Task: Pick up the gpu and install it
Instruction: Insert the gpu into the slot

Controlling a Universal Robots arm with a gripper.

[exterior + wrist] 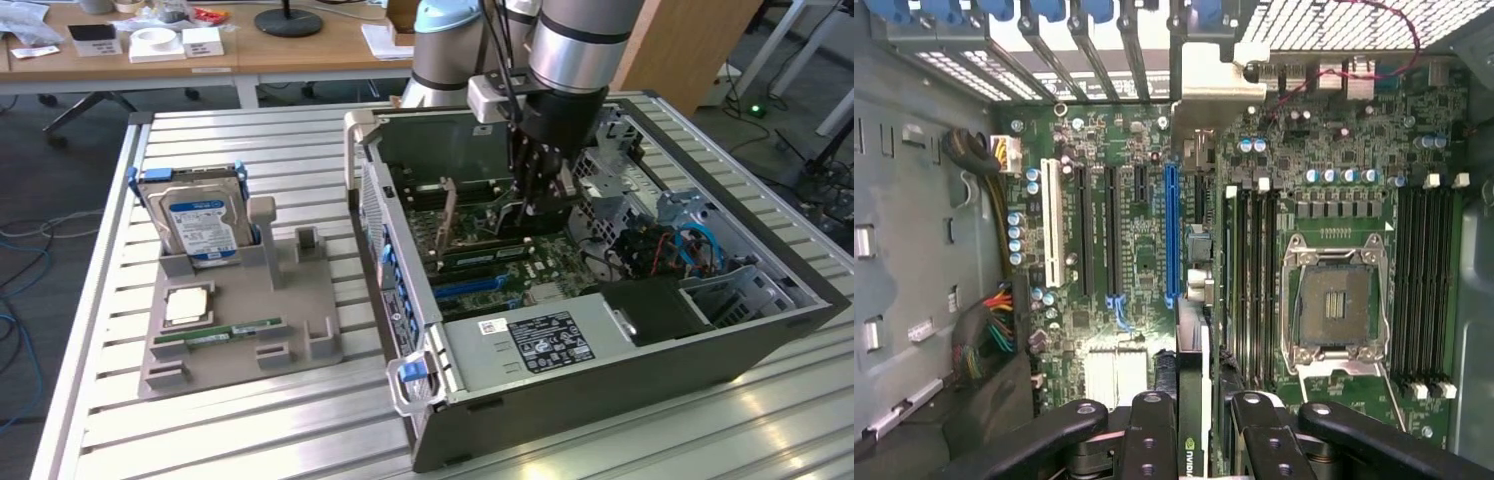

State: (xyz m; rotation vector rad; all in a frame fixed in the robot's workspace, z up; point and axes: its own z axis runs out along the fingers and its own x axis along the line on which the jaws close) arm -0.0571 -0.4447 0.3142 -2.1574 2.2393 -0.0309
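Standing by the slatted metal surface, I see the open computer case lying on its side at the exterior view's right. The arm reaches straight down into it, so that the pincer hangs low over the motherboard towards the far end of the case. On the exterior view's left sits a grey tray carrying a blue-labelled hard drive, a processor chip and a green RAM stick; no black card stands among them. From this side I cannot make out the card under the arm clearly. From the wrist, the pincer is narrowed on the gpu, its black fingers pressed to either face of the thin card, which is seen edge-on with a green logo near the grip. The card points down at the motherboard, hanging over the row of expansion slots, just beside the long blue slot and well apart from the bare processor socket. As I judge it, the picking up is done and the card has been carried into the case. The installing is not yet done, since the card looks to be above the board, not seated in a slot.
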